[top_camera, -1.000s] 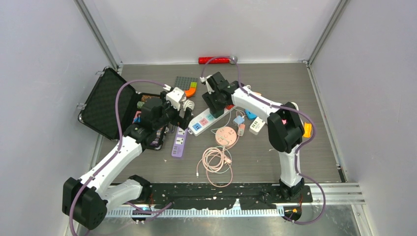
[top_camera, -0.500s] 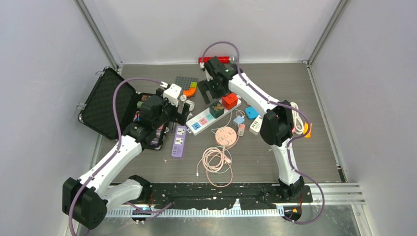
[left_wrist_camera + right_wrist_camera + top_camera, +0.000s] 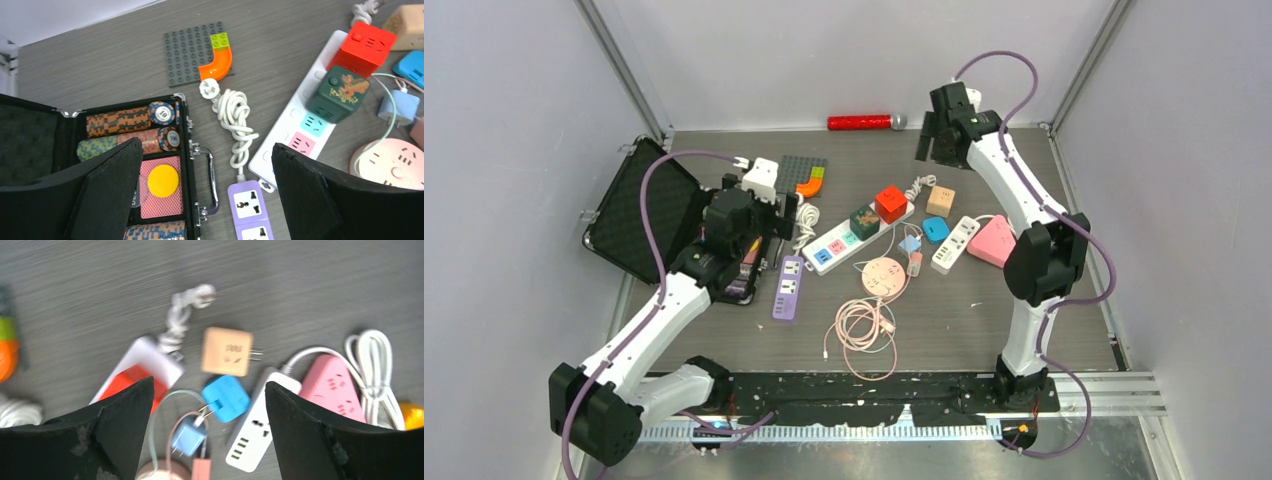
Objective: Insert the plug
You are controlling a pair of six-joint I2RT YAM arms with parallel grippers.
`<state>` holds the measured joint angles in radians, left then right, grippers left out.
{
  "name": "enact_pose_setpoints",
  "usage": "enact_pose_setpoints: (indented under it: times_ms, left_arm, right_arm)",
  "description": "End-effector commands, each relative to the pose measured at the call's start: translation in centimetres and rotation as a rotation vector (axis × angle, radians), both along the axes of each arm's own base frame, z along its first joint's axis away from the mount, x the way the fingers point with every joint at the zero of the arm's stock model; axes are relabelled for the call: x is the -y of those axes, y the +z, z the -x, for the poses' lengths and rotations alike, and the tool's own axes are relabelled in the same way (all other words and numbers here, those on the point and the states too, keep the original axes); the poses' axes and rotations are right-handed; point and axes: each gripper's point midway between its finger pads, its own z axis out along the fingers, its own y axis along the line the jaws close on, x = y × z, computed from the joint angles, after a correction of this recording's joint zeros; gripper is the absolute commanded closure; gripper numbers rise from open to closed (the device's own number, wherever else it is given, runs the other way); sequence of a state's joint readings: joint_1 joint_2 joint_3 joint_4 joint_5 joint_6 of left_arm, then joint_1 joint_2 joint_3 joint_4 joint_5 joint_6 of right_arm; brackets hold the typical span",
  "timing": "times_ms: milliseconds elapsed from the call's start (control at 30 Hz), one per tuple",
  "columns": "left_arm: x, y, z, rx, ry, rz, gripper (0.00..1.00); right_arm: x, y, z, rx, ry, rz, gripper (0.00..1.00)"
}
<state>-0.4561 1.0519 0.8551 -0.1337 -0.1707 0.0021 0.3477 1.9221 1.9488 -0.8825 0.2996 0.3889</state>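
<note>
A white plug (image 3: 209,89) on a knotted white cord (image 3: 239,125) lies loose on the table, running from the purple power strip (image 3: 247,205); the cord also shows in the top view (image 3: 805,222). A long white power strip (image 3: 300,135) carries a red cube adapter (image 3: 361,47) and a green cube adapter (image 3: 337,95). My left gripper (image 3: 206,146) is open and empty, above the case handle and the purple strip (image 3: 789,287). My right gripper (image 3: 209,385) is open and empty, raised high at the back right (image 3: 932,138), over loose adapters.
An open black case (image 3: 639,215) of poker chips stands at the left. A grey brick plate (image 3: 195,52) with an orange piece lies behind the plug. A tan adapter (image 3: 226,351), blue adapter (image 3: 226,397), small white strip (image 3: 255,430), pink strip (image 3: 332,385), round pink socket (image 3: 884,276) and coiled cable (image 3: 859,325) lie centre-right.
My right arm has lifted off the white strip and swung up to the back right, uncovering the red and green cubes. My left gripper has drawn back a little to the left.
</note>
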Motion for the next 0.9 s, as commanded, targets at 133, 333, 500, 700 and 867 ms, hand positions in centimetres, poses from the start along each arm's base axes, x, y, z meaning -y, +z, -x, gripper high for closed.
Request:
enact_pose_setpoints:
  times_ms: [133, 333, 500, 700, 867]
  left_arm:
    - [-1.7, 2.0, -0.6, 0.038, 0.101, -0.009, 0.01]
    - [-1.1, 1.8, -0.4, 0.028, 0.061, 0.001, 0.01]
    - [-1.3, 1.8, -0.5, 0.034, 0.060, -0.025, 0.01]
    - [-1.6, 1.5, -0.7, 0.026, 0.087, -0.025, 0.01]
    - [-1.6, 1.6, -0.8, 0.027, 0.092, -0.023, 0.01]
  right_arm:
    - [5.5, -6.5, -1.7, -0.099, -0.248, 0.108, 0.19]
    - [5.4, -9.3, -2.5, -0.159, -0.250, 0.110, 0.19]
    - [5.2, -10.9, -2.6, -0.195, -0.258, 0.108, 0.20]
    - [5.1, -12.3, -2.4, -0.227, -0.246, 0.097, 0.32]
    - [4.9, -13.4, -2.3, -0.261, -0.231, 0.064, 0.30]
